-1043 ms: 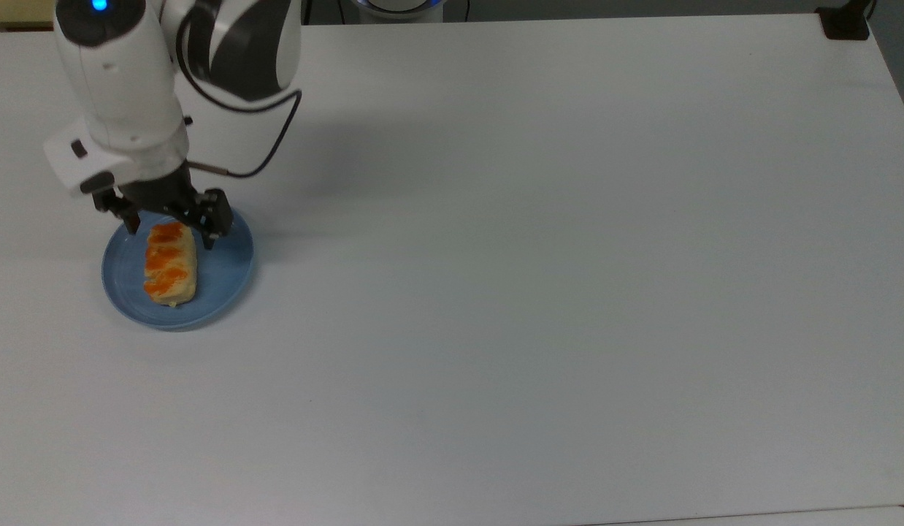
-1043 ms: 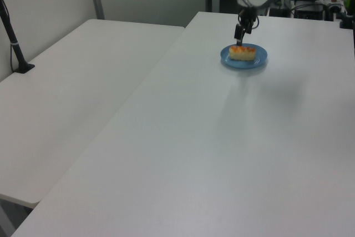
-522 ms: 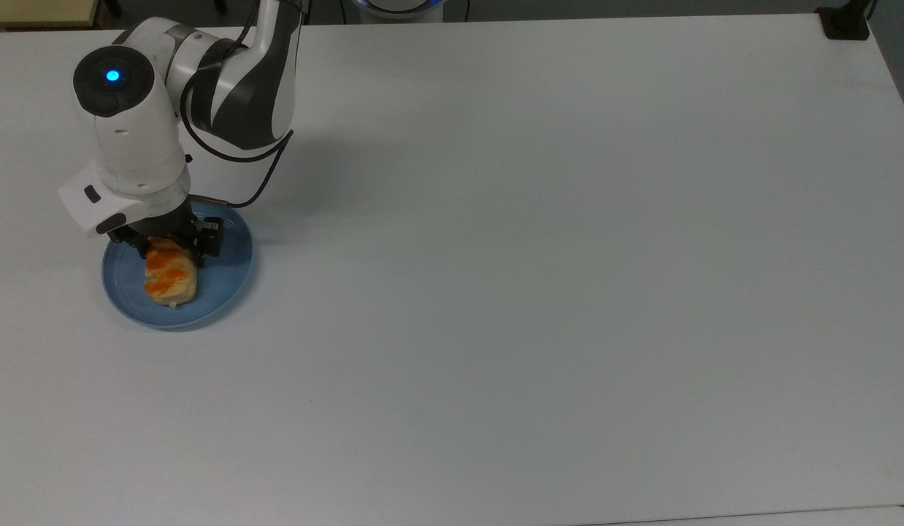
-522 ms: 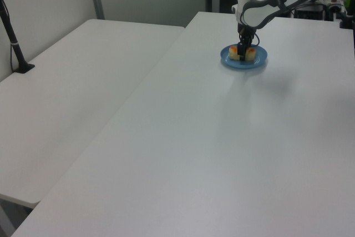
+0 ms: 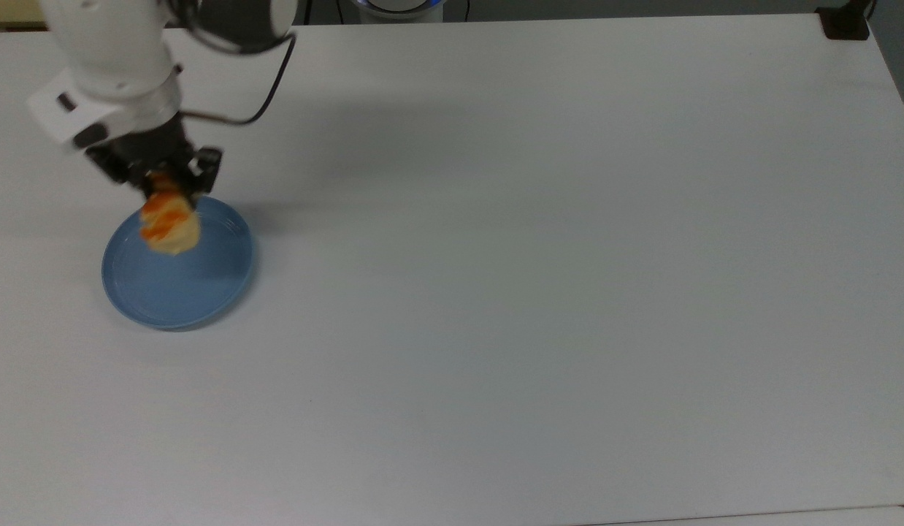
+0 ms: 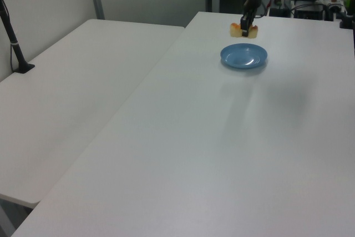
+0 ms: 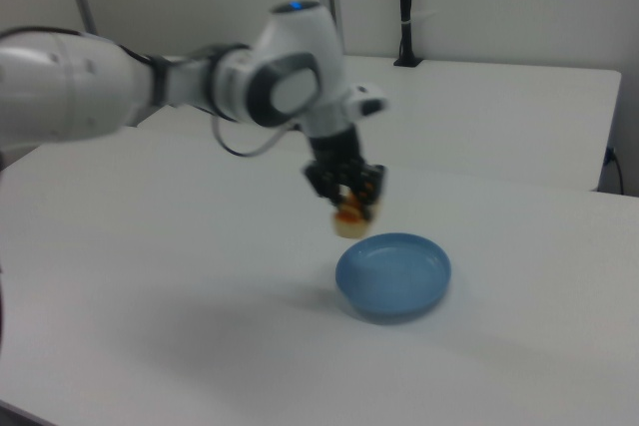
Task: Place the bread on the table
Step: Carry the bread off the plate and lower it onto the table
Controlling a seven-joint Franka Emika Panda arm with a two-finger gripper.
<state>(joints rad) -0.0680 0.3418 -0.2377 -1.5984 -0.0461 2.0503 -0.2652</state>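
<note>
- The arm (image 5: 123, 44) is cut off by the top view's upper edge.
- The bread (image 5: 169, 219) looks motion-blurred; the gripper (image 5: 163, 186) hides its upper end.

White table with one blue plate on it

The table (image 5: 539, 241) is a large white rectangular top, plain and matte. A round blue plate (image 5: 178, 281) rests directly on it near the top view's left edge, with nothing lying in it. A second white tabletop (image 6: 77, 92) adjoins it on the left view's left, where a black post (image 6: 14, 40) stands by the wall.
</note>
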